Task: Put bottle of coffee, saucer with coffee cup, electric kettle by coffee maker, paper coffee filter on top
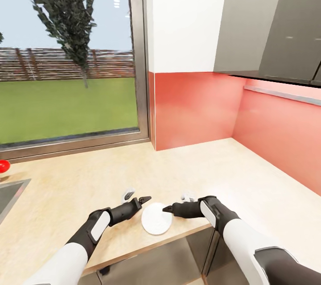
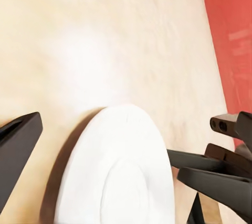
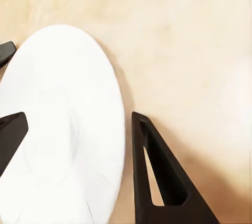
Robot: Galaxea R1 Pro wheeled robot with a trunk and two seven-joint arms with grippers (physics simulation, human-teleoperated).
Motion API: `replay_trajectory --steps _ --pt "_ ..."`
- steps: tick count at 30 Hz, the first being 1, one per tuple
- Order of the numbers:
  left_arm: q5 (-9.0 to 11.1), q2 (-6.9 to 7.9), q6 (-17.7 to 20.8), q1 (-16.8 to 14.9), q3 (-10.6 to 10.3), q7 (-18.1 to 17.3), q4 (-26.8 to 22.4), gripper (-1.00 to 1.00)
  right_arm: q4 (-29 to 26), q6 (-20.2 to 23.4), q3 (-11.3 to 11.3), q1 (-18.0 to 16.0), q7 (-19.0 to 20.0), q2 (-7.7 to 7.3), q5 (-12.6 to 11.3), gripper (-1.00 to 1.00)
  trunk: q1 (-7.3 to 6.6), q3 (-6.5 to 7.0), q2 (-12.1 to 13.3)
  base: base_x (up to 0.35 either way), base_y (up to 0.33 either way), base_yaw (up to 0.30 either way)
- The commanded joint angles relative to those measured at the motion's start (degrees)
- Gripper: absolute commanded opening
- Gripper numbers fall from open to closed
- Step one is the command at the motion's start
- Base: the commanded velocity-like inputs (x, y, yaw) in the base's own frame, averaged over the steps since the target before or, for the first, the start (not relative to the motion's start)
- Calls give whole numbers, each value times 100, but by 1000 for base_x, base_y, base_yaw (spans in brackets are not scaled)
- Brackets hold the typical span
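I have the right gripper (image 1: 166,208) spread, its fingers (image 3: 157,182) straddling the rim of the saucer (image 1: 156,218), which lies flat on the kitchen countertop (image 1: 232,173) at its front edge. The left gripper (image 1: 143,199), just across the saucer, also looks spread. I judge a clean pinch needs one finger under the rim; the pink backsplash (image 1: 196,106) stands well beyond.
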Motion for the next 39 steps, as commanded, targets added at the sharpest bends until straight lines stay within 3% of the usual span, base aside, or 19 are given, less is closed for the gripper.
replay_trajectory --steps 1,6,14,30,39 --pt "-52 -6 53 -1 19 -8 8 100 113 18 108 -1 -29 -8 102 100 5 -16 -9 0 0 0" --pt "-49 8 58 53 29 -43 9 100 119 17 108 -1 -26 -13 103 100 5 -16 -9 0 0 0" --pt "-43 60 145 488 60 -17 -69 100 117 16 109 -1 -24 -14 103 100 5 -16 -9 0 0 0" --pt "-29 36 208 530 63 -15 -88 100 114 8 109 5 -12 -14 103 100 5 -16 -9 0 0 0" --pt "8 22 673 530 93 -15 -114 100 114 7 109 7 -7 -14 103 100 5 -16 -9 0 0 0"
